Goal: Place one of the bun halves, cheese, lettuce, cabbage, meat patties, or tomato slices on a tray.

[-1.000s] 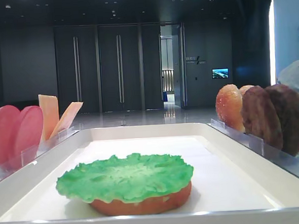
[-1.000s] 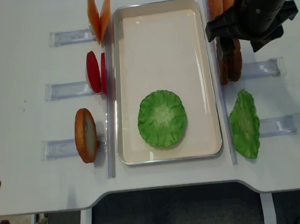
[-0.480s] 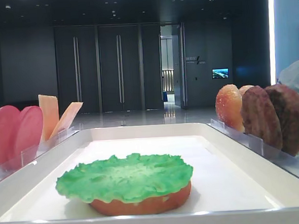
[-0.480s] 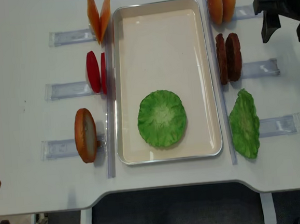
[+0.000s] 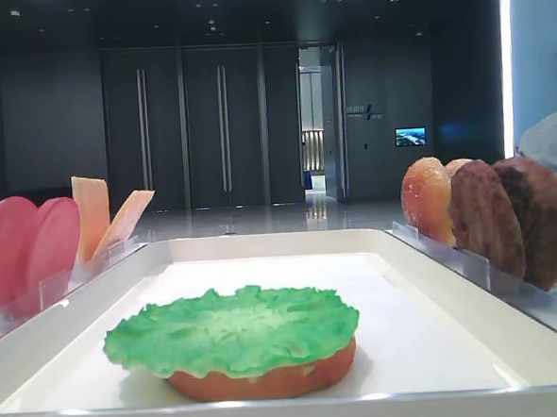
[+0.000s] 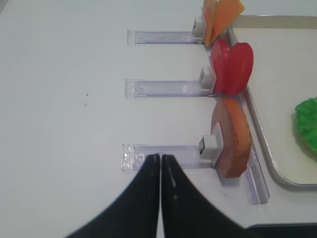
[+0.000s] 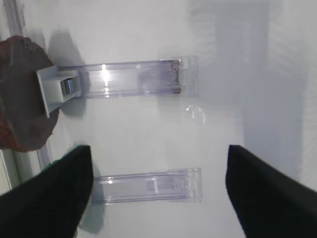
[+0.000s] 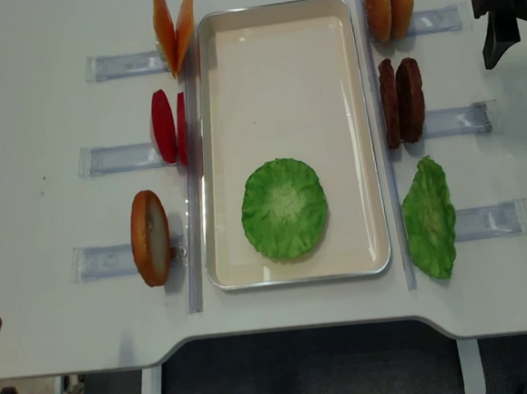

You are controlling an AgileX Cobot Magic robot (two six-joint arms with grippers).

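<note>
A lettuce (image 8: pixel 284 208) is lying on a bun half (image 5: pixel 262 378) at the tray's (image 8: pixel 280 68) six o'clock end. The right fingers (image 7: pixel 257 196) are hanging wide apart, gripping nothing, over the table (image 8: pixel 38 114); the left fingers (image 6: pixel 161 171) are pressing together, empty.

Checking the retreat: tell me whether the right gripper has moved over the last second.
Yes. The right gripper has pulled away to the right: a second ago it hung over the meat patties, now it sits at the overhead view's right edge, clear of them.
</note>
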